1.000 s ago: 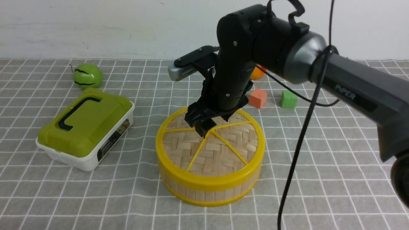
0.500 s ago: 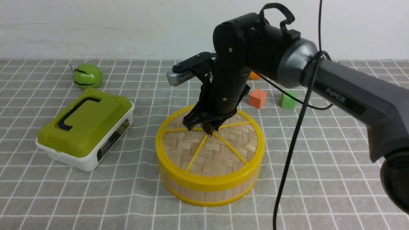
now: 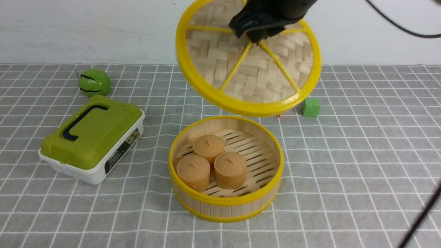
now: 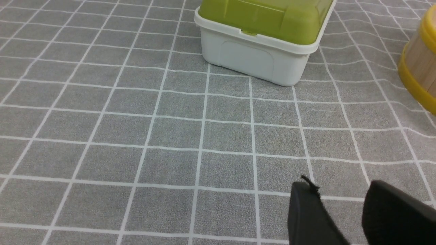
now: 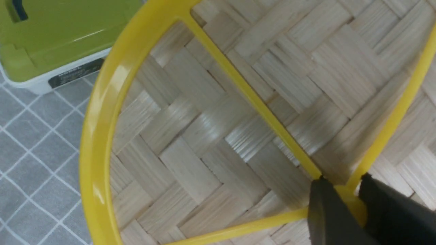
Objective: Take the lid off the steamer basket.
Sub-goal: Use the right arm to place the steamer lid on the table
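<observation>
The lid (image 3: 251, 74), a woven bamboo disc with a yellow rim and spokes, hangs tilted in the air above and behind the steamer basket (image 3: 225, 206). My right gripper (image 3: 256, 34) is shut on the lid's centre knob; in the right wrist view its fingers (image 5: 327, 211) clamp the yellow hub of the lid (image 5: 204, 136). The basket stands open on the cloth and holds three tan cylinders (image 3: 230, 168). My left gripper (image 4: 335, 194) hovers low over the cloth, jaws apart and empty, well to the left of the basket's edge (image 4: 417, 64).
A white box with an olive-green lid (image 3: 91, 137) sits left of the basket; it also shows in the left wrist view (image 4: 262, 30). A green ball (image 3: 94, 81) lies at the back left. A green cube (image 3: 311, 107) lies behind the basket on the right.
My right gripper has lifted the lid off the basket, raising it high and tilting it toward the camera. The basket's three cylinders are now uncovered.
</observation>
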Robot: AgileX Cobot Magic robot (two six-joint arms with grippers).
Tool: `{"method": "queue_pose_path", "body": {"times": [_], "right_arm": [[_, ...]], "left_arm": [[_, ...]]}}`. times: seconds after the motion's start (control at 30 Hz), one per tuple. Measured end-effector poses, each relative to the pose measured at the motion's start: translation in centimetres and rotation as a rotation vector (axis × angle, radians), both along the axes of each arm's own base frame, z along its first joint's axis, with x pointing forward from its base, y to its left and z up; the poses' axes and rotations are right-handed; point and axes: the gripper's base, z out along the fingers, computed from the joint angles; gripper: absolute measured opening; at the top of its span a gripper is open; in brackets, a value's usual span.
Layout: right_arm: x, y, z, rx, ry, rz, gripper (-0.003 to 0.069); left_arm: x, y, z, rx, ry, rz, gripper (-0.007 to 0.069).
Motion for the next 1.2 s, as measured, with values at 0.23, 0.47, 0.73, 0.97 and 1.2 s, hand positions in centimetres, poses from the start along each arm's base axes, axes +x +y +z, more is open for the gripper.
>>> {"method": "queue_pose_path", "body": {"times": [0.23, 0.47, 0.73, 0.97, 1.2], "right_arm": [[-2.1, -9.3, -4.2, -0.118, 0.193, -0.199, 0.008], [-2.0, -13.8, -14.4, -0.156, 0.377, -0.319, 0.008], [0.5, -13.4, -23.3, -0.115, 0.412, -0.363, 0.008], [1.2, -13.3, -25.1, -0.098, 0.442, -0.405, 0.0167], [-0.7, -13.7, -20.7, -0.08, 0.415, -0.406, 0.0482]], "left_arm": [[0.0, 0.0, 0.0, 0.0, -0.001, 0.0, 0.0239], [0.0, 0.0, 0.0, 0.0, -0.001, 0.0, 0.0239], [0.0, 0.0, 0.0, 0.0, -0.001, 0.0, 0.0239], [0.0, 0.0, 0.0, 0.0, -0.001, 0.0, 0.0239], [0.0, 0.0, 0.0, 0.0, 0.002, 0.0, 0.0239]]}}
